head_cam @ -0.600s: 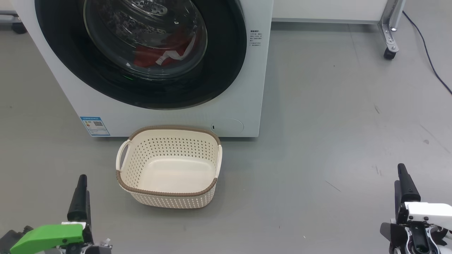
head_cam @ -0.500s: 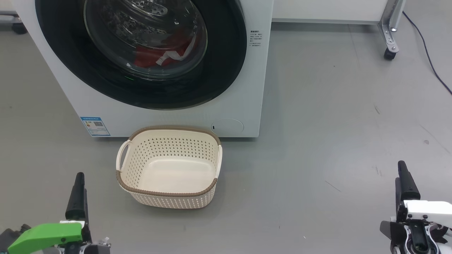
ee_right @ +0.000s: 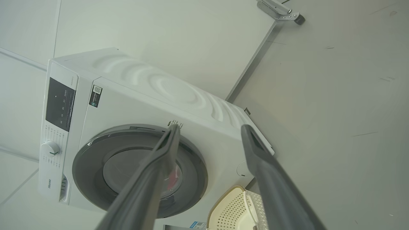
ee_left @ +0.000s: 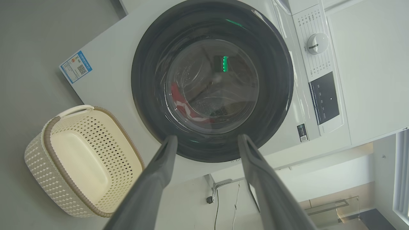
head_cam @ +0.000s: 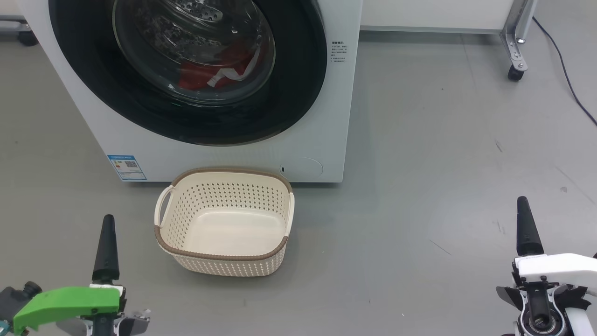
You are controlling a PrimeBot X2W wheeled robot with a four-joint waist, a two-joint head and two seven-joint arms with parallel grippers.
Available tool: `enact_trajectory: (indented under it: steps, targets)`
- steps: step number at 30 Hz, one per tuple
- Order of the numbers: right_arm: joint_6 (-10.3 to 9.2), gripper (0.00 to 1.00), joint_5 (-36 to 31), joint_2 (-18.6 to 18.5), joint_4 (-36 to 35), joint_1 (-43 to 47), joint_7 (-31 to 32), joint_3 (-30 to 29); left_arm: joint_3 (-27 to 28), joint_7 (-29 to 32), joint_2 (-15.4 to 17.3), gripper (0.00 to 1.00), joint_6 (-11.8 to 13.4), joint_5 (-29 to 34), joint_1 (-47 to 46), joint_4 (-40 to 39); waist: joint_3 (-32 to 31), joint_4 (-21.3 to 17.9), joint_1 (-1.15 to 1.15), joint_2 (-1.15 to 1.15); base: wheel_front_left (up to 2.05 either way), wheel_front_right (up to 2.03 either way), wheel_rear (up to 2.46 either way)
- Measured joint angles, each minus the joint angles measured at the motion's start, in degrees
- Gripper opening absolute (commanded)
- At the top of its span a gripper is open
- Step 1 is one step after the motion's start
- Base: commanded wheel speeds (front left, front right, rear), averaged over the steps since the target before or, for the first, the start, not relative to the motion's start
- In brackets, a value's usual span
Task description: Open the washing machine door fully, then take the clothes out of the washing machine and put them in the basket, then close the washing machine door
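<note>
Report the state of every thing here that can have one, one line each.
washing machine door: shut against the machine front.
clothes: inside the drum, behind the door glass.
basket: upright on the floor in front of the machine, empty.
left gripper: open, holding nothing.
right gripper: open, holding nothing.

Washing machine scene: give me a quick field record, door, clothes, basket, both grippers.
washing machine door: shut, not yet opened
clothes: red, inside, visible through the door glass
basket: empty, on the floor before the washing machine
left gripper: open, fingers apart, empty, aimed at the door
right gripper: open, empty
</note>
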Motion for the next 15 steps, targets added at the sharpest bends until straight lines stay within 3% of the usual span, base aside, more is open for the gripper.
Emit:
enact_trajectory:
  steps: [15]
  targets:
    - [-1.34, 1.0, -17.24, -0.38, -2.65, 0.0, -3.03, 3.93, -4.08, -3.02, 2.4, 1.0, 0.0, 15.95, 0.64, -2.2, 0.21, 0.3, 0.0, 0.0, 0.0, 0.0, 0.0]
